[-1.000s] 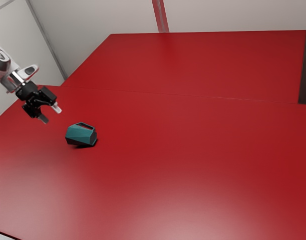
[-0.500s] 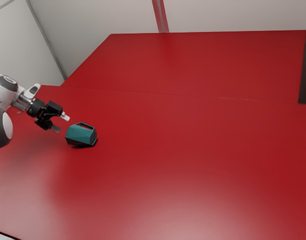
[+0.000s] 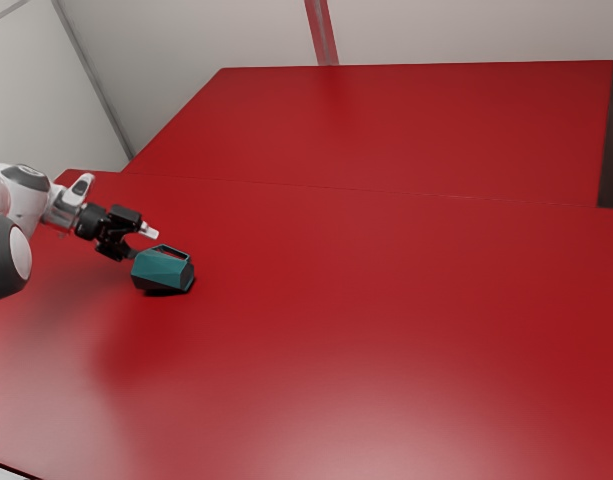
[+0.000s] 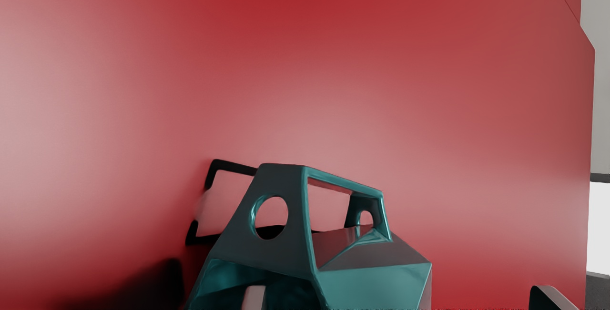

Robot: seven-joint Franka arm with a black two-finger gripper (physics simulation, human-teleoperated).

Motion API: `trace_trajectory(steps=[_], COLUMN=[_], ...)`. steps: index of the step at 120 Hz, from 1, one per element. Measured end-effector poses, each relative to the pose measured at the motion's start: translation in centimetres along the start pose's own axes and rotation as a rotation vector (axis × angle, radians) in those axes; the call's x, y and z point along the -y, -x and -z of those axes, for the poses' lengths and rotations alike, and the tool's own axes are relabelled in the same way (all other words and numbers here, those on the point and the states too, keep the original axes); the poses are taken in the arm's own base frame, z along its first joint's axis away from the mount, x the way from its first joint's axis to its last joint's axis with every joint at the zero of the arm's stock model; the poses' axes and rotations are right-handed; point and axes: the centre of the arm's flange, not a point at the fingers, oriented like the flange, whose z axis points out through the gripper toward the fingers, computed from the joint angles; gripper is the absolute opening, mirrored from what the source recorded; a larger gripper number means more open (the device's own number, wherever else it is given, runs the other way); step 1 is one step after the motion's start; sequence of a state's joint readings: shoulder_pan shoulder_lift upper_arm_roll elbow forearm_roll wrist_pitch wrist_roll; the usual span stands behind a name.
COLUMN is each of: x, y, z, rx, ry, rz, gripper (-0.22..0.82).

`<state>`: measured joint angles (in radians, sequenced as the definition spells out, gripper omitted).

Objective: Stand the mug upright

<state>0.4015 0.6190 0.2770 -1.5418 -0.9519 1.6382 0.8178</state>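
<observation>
On the red table (image 3: 386, 300), toward the exterior view's left, the teal mug (image 3: 161, 272) lies on its side, with a dark shadow beneath it. My arm (image 3: 28, 205) reaches in from that view's left, and my gripper (image 3: 143, 242) hangs low, right beside the mug's open end.

The fingers are spread wide and pinch nothing. In the wrist view, one light fingertip (image 4: 254, 298) shows against the mug's dark hollow (image 4: 286, 284); I cannot tell whether it touches the mug or reaches inside. The other (image 4: 553, 298) stands off past the mug's side, with red tabletop between.

The handle (image 4: 286, 181) is an angular loop on the mug's upper side, its flat faceted frame surrounding a large opening. A round hole pierces the broad part nearest the fingers, and a smaller one the far part. The loop casts a black outline on the table.

Behind the table in the exterior view rises a pale grey wall (image 3: 466, 30) with a red vertical strip (image 3: 322, 30).
</observation>
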Motion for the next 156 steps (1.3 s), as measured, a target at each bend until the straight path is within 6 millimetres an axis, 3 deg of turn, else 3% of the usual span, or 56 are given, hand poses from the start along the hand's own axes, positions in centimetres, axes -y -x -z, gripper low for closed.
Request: trace_trajectory(steps=[24,44,54,66,87,102,125,139,156], x=[0.1,0.1,0.0,-0.5,-2.7,-7.0,-18.2,-23.7,-30.3], y=[0.8,1.1,1.1,1.0,0.7,1.3,1.2,1.4,2.8], z=[-0.6,-0.5,-0.5,-0.9,-0.3,1.2,0.3,-1.7,-5.8], rx=[0.024,0.032,0.037,0.045,0.047,0.05,0.212,0.329,0.438], ry=[0.035,0.049,0.055,0.068,0.078,0.082,-0.123,-0.323,-0.564], rz=[-0.007,-0.014,-0.019,-0.029,-0.061,-0.104,-0.262,-0.345,-0.463], gripper=[0.6,0.2,0.05,-0.05,-0.12,-0.14,-0.14,-0.14,-0.14])
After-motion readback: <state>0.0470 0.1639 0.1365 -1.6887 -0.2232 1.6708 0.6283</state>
